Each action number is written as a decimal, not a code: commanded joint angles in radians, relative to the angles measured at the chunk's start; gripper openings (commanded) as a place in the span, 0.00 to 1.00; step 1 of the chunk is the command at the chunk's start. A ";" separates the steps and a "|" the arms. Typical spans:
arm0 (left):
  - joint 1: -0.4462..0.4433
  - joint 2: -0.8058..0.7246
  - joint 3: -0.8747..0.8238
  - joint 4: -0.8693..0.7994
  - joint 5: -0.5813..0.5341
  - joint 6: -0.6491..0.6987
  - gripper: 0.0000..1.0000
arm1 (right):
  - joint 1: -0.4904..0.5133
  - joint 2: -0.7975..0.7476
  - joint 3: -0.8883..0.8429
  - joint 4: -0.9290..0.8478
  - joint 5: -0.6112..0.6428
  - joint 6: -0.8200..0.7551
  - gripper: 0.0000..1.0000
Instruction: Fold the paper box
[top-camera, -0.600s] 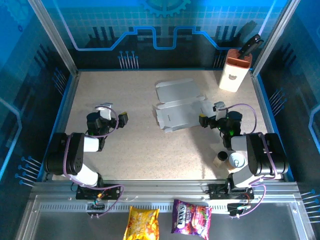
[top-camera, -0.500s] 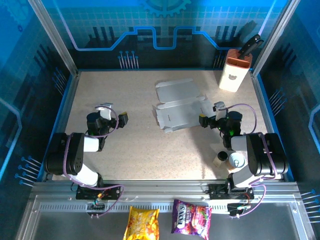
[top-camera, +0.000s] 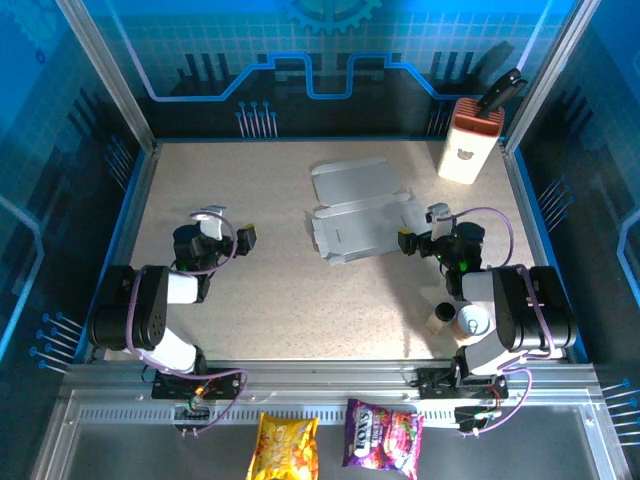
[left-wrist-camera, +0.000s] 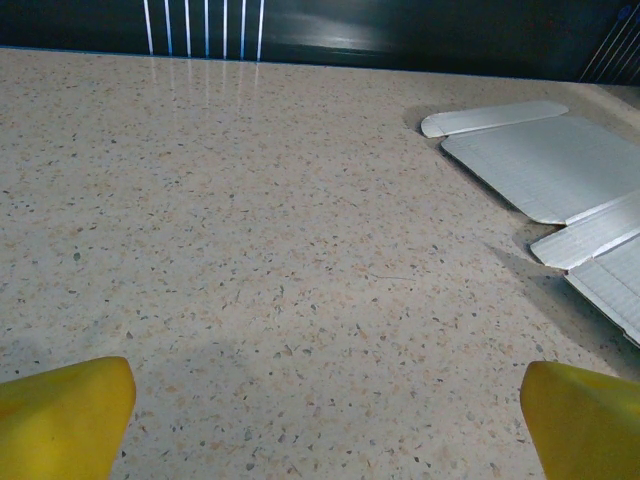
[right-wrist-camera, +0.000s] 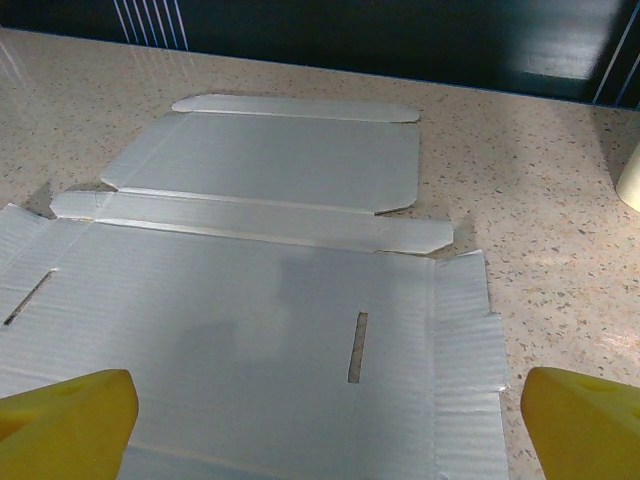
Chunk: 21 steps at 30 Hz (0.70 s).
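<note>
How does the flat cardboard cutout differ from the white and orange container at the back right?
The paper box lies flat and unfolded; the container stands upright. The paper box is plain pale grey; the container is white with an orange top and a bear mark. The paper box sits mid-table; the container in the far right corner. Both rest on the table.

The bench (top-camera: 270, 290) is a speckled beige slab framed by blue walls. The paper box (top-camera: 355, 215) lies unfolded and flat on it, right of centre toward the far side, its pale grey panels and flaps spread out, with 2 narrow slots cut in the nearer panel. 1 white-and-orange container (top-camera: 468, 145) stands upright in the far right corner, apart from the cardboard.
</note>
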 joint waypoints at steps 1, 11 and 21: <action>0.004 0.008 -0.011 0.045 0.030 0.021 1.00 | -0.008 0.001 -0.005 0.037 -0.019 -0.015 0.99; 0.005 0.009 -0.011 0.045 0.030 0.021 1.00 | -0.009 0.000 -0.005 0.037 -0.019 -0.014 0.99; 0.004 -0.012 -0.029 0.066 0.018 0.020 1.00 | -0.007 -0.014 -0.010 0.036 -0.013 -0.013 0.99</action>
